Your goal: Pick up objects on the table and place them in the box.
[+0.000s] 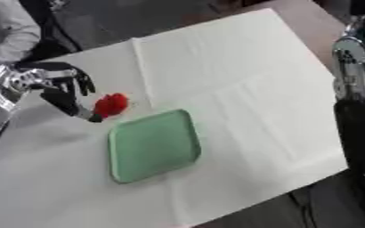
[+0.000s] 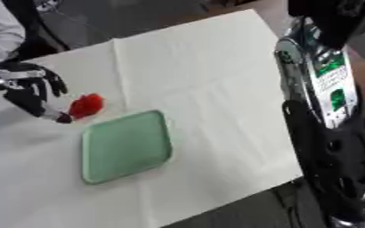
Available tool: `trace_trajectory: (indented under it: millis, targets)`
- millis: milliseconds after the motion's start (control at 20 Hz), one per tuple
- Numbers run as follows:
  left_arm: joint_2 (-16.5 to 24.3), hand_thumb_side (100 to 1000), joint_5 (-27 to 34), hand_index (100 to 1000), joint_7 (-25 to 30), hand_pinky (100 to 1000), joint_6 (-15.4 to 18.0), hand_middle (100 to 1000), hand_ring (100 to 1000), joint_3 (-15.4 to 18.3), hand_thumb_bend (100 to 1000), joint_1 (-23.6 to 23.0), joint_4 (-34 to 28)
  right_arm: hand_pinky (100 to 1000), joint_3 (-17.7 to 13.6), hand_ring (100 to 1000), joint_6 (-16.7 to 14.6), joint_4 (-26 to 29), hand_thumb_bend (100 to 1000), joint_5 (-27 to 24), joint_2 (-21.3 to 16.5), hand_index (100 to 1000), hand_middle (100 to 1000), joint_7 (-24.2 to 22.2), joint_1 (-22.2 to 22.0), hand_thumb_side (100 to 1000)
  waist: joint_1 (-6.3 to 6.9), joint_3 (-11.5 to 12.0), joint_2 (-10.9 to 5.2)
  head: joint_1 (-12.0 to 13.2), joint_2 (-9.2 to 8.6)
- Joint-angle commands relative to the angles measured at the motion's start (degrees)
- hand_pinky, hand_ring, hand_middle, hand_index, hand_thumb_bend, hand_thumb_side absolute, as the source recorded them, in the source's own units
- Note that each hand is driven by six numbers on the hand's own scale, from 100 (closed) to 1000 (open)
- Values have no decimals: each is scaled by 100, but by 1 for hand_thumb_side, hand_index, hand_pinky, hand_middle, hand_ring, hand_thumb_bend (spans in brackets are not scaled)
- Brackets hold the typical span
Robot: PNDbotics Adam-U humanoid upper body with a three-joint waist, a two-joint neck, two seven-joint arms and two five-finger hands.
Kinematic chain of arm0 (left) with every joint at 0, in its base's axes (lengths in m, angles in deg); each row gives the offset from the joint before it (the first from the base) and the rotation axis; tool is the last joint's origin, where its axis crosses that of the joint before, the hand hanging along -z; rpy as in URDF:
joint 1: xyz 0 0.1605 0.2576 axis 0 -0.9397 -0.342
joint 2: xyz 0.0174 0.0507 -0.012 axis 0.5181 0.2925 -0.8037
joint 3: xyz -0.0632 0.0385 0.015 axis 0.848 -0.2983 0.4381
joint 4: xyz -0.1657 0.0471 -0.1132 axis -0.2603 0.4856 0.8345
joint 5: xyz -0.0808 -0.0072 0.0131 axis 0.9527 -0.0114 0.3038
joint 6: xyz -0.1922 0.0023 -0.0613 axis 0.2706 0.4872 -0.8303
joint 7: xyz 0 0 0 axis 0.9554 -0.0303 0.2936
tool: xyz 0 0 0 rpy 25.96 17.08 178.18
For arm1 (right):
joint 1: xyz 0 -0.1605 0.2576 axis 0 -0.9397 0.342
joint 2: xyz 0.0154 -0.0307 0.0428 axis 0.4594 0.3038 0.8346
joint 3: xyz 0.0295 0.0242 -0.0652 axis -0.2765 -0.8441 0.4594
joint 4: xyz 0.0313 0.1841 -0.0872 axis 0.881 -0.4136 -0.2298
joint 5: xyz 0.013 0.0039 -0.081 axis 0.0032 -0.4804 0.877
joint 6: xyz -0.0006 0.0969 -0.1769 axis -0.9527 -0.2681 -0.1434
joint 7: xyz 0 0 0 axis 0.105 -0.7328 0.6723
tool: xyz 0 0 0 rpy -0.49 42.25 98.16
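A small red object [image 1: 111, 104] sits on the white cloth just off the far left corner of the flat green tray [image 1: 154, 144]. My left hand [image 1: 61, 95] comes in from the left edge and hovers beside the red object. Its thumb tip reaches the object's lower left side, while its fingers [image 1: 84, 83] hang apart from it, loosely bent and closed round nothing. My right arm [image 2: 326, 133] runs down the right edge of the view, and its hand does not show.
A white cloth [image 1: 240, 89] covers the table, with wide free room to the right of the tray. The table's near edge runs along the lower right. A person's sleeve [image 1: 6, 31] shows at the far left corner.
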Motion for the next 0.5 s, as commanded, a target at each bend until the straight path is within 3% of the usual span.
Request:
trace_trajectory:
  millis: [50,150,200,250,500]
  targets:
    - [129,358,-253,792,30,495,159,703,578,12,649,87,-141,225,-6,378,12,56,113,-15,0,488,426,8,156,347,-18,-24,-81,25,-7]
    - [67,362,-555,810,-108,548,339,757,650,40,650,9,-120,225,-2,378,12,56,114,-23,25,488,427,6,175,346,-16,-53,-73,44,-7]
    - [30,362,-693,805,-182,539,431,749,638,58,649,-26,-77,225,-1,378,12,56,114,-27,37,488,427,4,184,346,-14,-66,-68,54,-7]
    - [-6,357,-803,845,-243,582,515,806,710,78,666,-54,-15,225,-2,379,11,56,115,-31,47,488,427,4,193,347,-11,-79,-64,61,-7]
    - [-197,339,-1198,884,-487,625,860,857,758,187,712,-131,397,225,-1,379,15,56,113,-47,96,488,427,6,229,349,2,-143,-41,91,-7]
